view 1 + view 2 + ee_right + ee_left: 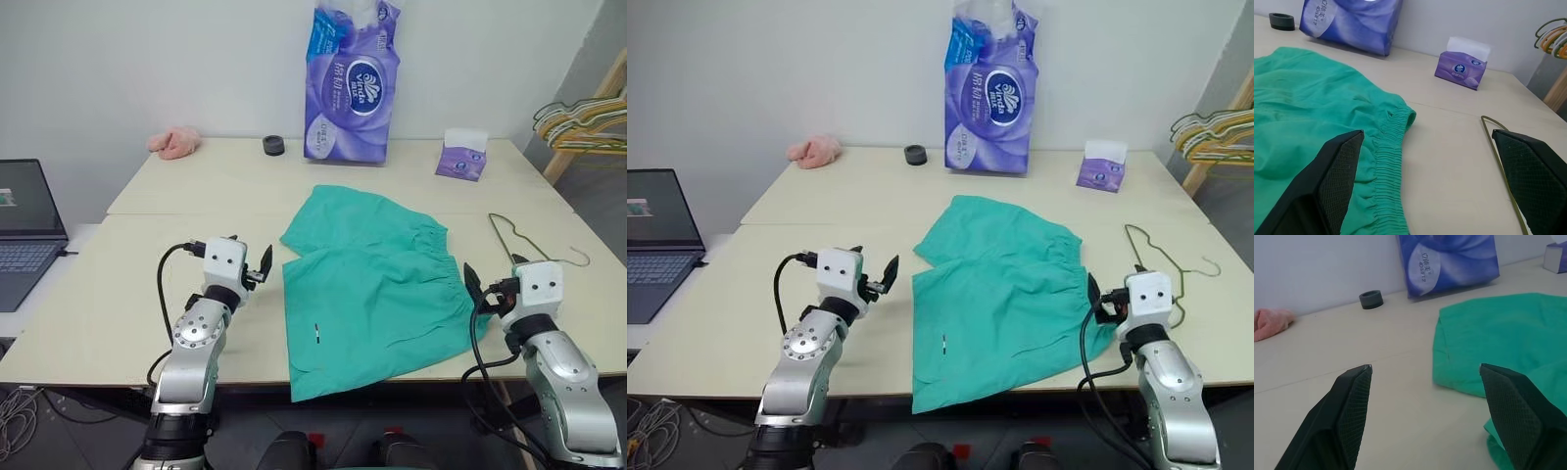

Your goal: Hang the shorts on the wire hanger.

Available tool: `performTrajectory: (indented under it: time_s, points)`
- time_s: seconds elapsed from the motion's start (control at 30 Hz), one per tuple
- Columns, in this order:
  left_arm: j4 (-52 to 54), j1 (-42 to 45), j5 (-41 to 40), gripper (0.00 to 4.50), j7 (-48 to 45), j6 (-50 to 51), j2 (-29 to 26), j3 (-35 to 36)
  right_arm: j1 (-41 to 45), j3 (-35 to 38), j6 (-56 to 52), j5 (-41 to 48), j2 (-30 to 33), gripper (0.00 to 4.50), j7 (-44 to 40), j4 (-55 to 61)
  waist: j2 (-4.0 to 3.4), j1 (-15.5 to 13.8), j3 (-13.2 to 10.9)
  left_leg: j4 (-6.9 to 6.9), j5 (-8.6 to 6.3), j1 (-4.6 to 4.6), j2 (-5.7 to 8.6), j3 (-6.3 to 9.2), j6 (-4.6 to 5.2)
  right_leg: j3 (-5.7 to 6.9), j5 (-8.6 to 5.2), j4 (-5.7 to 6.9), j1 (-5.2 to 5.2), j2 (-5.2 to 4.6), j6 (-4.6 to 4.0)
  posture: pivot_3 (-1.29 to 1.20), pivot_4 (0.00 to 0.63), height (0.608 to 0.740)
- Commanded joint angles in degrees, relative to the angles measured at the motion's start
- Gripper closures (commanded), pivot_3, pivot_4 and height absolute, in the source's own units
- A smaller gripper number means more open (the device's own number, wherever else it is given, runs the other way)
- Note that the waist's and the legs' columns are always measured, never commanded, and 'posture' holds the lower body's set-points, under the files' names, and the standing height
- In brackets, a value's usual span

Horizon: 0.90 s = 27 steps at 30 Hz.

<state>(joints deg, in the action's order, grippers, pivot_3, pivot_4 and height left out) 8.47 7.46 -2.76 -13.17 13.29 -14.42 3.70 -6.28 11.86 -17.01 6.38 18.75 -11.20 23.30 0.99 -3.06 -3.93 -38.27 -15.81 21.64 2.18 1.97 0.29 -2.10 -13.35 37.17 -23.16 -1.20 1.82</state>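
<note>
The teal-green shorts [372, 284] lie flat in the middle of the table, with the gathered waistband [1388, 156] toward the right and one leg hanging over the front edge. The wire hanger [1488, 117] lies flat on the table just right of the waistband, its hook toward the right edge. My left gripper [250, 257] stands open over bare table, just left of the shorts' leg hems. My right gripper [493, 274] is open and level, holds nothing, and hovers between the waistband and the hanger.
At the back of the cream table [127, 304] stand a purple pack of paper rolls [353, 83], a small tissue box [462, 157], a black ring [273, 146] and a pink cloth lump [174, 143]. A laptop [24, 230] is at far left. Coloured hangers on a rack [583, 122] are at far right.
</note>
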Motion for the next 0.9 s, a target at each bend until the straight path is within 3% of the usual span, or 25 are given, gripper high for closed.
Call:
performTrajectory:
  time_s: [0.03,0.43,0.57,0.7,0.9]
  points:
    - [1.2,0.8,-0.1,0.79,-0.5,-1.6,-0.3,-0.4,1.2,0.9,0.4,-0.3,0.6,0.02,0.2,1.3,0.00,0.0,0.0,0.00,0.00,0.00,0.00,0.00,0.00,0.00,0.00,0.00,0.00,0.00,0.00,0.09,0.040,0.740]
    - [4.0,-1.9,-2.9,0.79,-3.5,-2.0,-0.5,-0.4,1.9,-0.7,4.5,-0.4,1.0,0.02,-2.7,-2.9,0.00,0.0,0.0,0.02,0.00,-0.03,-0.01,-0.07,0.00,-0.05,0.00,0.00,0.00,0.01,0.00,0.11,0.038,0.740]
    - [5.4,-4.5,-5.3,0.03,-12.1,-3.7,-3.8,-3.4,2.1,-1.2,4.4,-0.2,1.2,0.00,-3.7,-2.7,-0.01,0.1,0.0,0.07,0.00,-0.06,-0.04,-0.13,0.00,-0.08,-0.02,-0.01,0.00,0.02,-0.03,0.10,0.040,0.740]
    - [5.8,-5.1,-6.6,0.03,-15.4,-2.2,-4.8,-5.0,2.2,-1.9,4.6,-0.1,2.0,0.00,-5.5,-2.7,-0.01,0.0,0.0,0.14,0.01,-0.17,-0.07,-0.30,0.02,-0.18,-0.04,-0.01,0.02,0.03,-0.04,0.09,0.039,0.740]
    - [12.1,-7.0,-15.9,0.03,-34.4,10.2,-16.7,-11.2,0.2,-4.6,1.5,6.1,6.1,0.00,-16.4,1.2,-0.03,0.8,0.0,0.20,0.01,-0.22,-0.20,-0.51,0.05,-0.23,-0.13,-0.01,0.01,0.14,-0.07,0.08,0.039,0.740]
